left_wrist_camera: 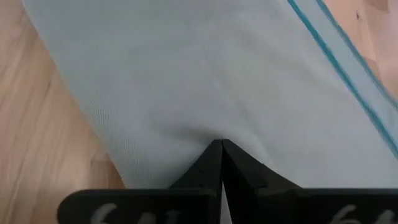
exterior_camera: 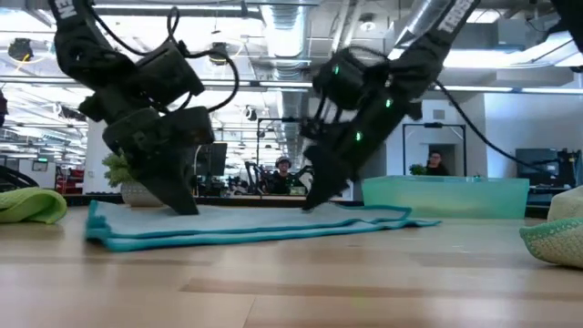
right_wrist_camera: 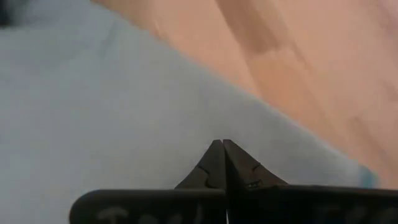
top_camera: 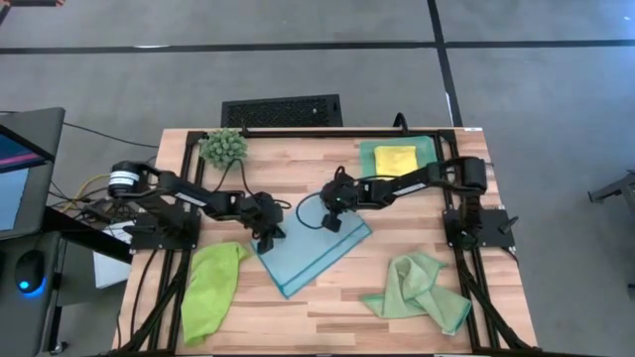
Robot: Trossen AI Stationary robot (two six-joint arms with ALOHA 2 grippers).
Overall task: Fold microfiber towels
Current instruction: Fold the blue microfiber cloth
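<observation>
The light blue towel point(top_camera: 316, 255) lies flat and folded on the middle of the wooden table, also seen in the low view point(exterior_camera: 255, 224). My left gripper point(top_camera: 266, 241) is shut, with its tips down on the towel's left end. My right gripper point(top_camera: 331, 222) is shut too, with its tips on the towel's far right corner. A lime green towel point(top_camera: 211, 290) lies crumpled at the near left, and a pale sage green towel point(top_camera: 422, 293) lies crumpled at the near right. A folded yellow towel point(top_camera: 395, 159) rests in the teal tray point(top_camera: 429, 147). My left gripper sets its shut fingertips point(left_wrist_camera: 221, 149) on the top of the light blue towel near its left edge point(left_wrist_camera: 205, 132), slanting down from the table's left. No cloth shows between the fingers, and the towel stays flat on the table. My right gripper rests its shut fingertips point(right_wrist_camera: 222, 149) on the towel's top near its far right corner point(right_wrist_camera: 214, 130), slanting down from the table's right. Nothing shows between its fingers, and the towel lies flat under them.
A small spiky green plant point(top_camera: 224, 147) stands at the far left of the table. The teal tray point(exterior_camera: 446, 196) sits at the far right. Bare wood shows along the near edge between the two crumpled towels.
</observation>
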